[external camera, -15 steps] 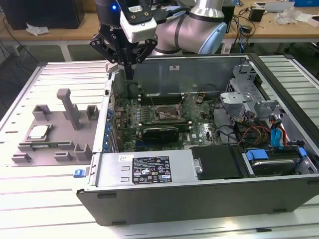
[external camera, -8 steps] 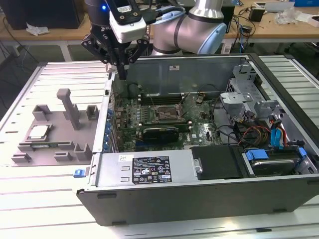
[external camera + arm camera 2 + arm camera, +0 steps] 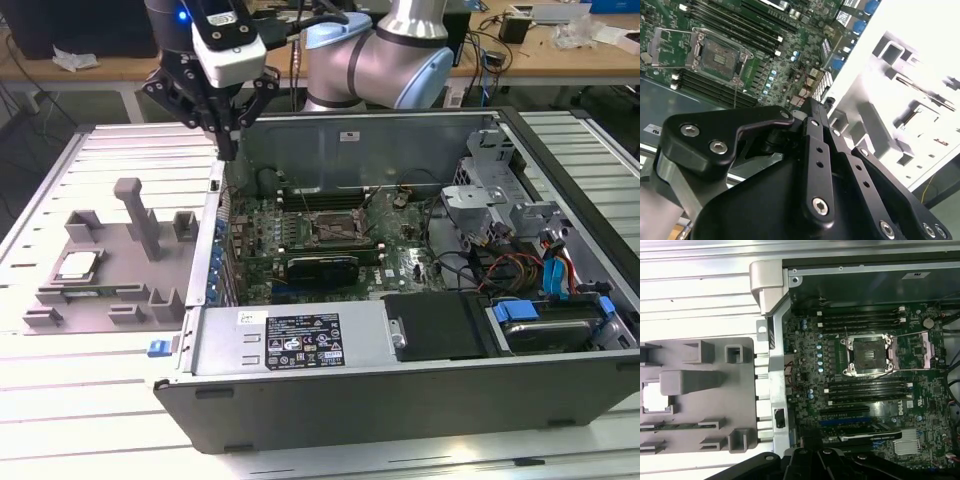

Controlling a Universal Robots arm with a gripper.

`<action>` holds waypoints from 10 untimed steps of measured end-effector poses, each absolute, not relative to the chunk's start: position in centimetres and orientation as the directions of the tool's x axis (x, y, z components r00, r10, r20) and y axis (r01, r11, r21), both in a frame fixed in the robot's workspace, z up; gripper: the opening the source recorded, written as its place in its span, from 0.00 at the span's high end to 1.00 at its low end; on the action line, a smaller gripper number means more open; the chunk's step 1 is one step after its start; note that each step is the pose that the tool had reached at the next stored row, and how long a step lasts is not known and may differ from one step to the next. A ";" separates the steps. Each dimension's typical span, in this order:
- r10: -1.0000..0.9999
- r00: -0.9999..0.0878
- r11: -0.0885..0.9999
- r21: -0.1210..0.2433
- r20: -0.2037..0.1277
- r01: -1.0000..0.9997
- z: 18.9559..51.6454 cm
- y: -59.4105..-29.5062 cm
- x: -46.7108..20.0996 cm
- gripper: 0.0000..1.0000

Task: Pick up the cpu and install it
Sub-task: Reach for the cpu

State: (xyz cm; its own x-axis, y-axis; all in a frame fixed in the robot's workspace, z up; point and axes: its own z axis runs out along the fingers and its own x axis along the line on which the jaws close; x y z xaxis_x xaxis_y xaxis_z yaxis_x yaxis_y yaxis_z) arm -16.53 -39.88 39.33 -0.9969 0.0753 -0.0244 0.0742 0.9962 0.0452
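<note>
Now, gripper: it hangs over the top edge of the computer case, at the case's side wall on the exterior view's left, with its tips pointing down.
Jaws: drawn together into a single point with nothing between them; in the second wrist view the black fingers meet at the tip.
Cpu: it lies flat, silvery top up, in a square recess of the grey tray. That puts it outside the case, beyond the side wall on the exterior view's left and well apart from the gripper. In the first wrist view it reads as a pale square in the same recess.
Tray: it rests on the slatted metal table just beside the case wall and carries several upright blocks.
Socket: it sits inside the case on the green motherboard, near the middle of the case floor. Its metal bracket is swung open to one side, leaving the dark contact field exposed.
Memory slots: black rows run along both sides of the socket, inside the case.
Arm: silver and pale blue, it stands behind the case's rear wall.
Cables: red and blue, bunched in the case's end on the exterior view's right.
</note>
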 end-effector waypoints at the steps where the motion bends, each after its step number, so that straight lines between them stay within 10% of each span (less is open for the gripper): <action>1: 0.075 -0.997 0.996 0.045 -0.024 0.074 39.3 -39.9 -16.7 0.89; 10: 0.075 -0.997 0.996 0.045 -0.025 0.074 39.3 -39.9 -18.1 0.89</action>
